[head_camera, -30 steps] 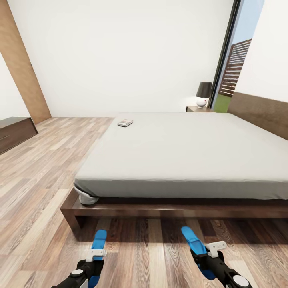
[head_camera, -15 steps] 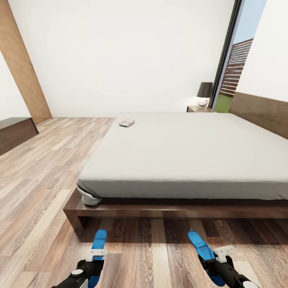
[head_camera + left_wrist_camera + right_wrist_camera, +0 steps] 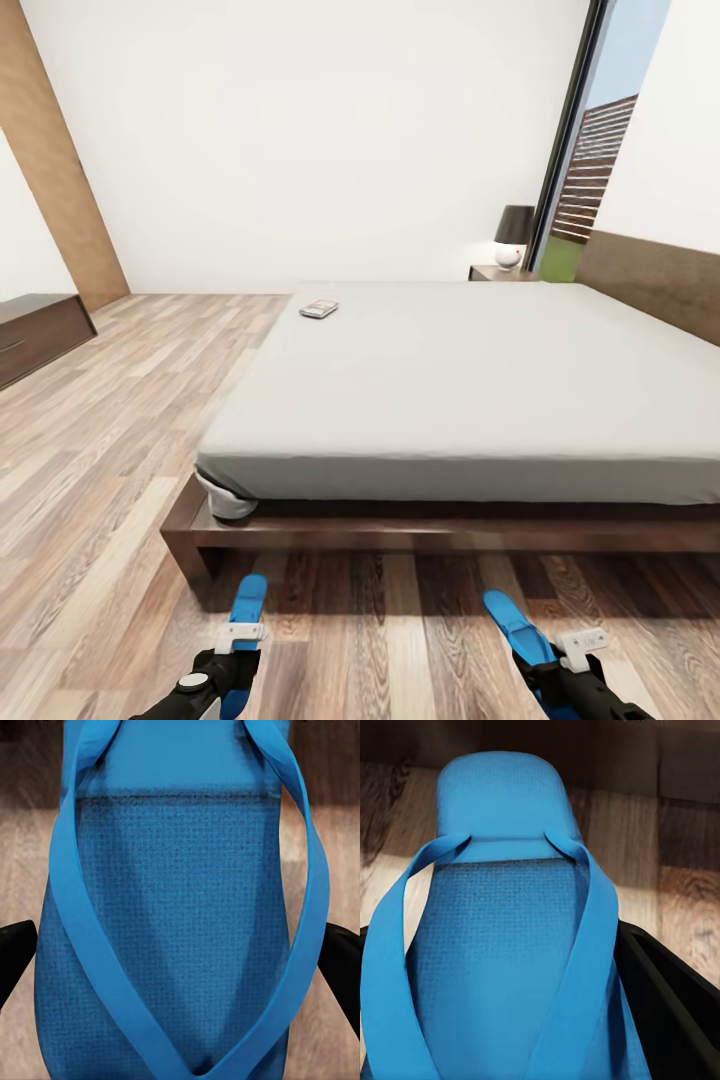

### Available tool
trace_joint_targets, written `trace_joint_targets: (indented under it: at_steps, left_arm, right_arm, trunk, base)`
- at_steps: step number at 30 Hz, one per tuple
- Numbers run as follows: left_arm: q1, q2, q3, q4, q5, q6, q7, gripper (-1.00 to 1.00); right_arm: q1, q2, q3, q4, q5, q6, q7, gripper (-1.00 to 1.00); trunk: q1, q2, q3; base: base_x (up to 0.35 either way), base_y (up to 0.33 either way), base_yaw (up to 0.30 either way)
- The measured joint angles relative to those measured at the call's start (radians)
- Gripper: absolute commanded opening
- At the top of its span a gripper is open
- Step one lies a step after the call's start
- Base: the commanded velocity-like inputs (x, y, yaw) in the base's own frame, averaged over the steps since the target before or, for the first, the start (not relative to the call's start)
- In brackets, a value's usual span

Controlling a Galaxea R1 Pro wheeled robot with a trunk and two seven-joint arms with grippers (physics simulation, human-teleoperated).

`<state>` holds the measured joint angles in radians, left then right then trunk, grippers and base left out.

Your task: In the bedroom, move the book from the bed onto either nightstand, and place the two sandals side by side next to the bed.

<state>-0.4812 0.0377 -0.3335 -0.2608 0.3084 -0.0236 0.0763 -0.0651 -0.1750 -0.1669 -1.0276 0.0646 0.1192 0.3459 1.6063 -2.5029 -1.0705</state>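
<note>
**A sandal in each gripper at the side of the bed**

The left gripper (image 3: 232, 668) is clamped on a blue sandal (image 3: 247, 605), its black fingers (image 3: 15, 960) pressing both edges. The right gripper (image 3: 560, 672) grips the other sandal (image 3: 518, 626) the same way. Both sandals hang over the plank floor (image 3: 110, 450), just before the bed (image 3: 460, 380). The book (image 3: 318, 308) lies near the mattress's far left corner. A nightstand (image 3: 497, 272) with a lamp (image 3: 513, 235) stands beyond the bed
</note>
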Motion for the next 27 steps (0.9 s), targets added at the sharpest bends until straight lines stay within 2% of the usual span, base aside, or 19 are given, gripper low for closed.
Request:
trace_joint_targets:
  at_steps: [20,27]
  left_arm:
    - [0.000,-0.002,-0.002,-0.001,0.000,0.000,0.000,-1.00]
    - [0.000,-0.002,-0.002,-0.002,0.000,0.000,0.000,-1.00]
  right_arm:
    - [0.001,0.000,-0.002,0.001,0.001,0.000,0.004,-1.00]
    - [0.000,0.000,-0.002,0.002,0.001,0.000,0.004,-1.00]
  trunk:
    - [0.000,0.000,0.000]
    - [0.003,-0.001,-0.023]
  base:
    - [0.031,0.000,0.000]
    - [0.000,0.000,0.000]
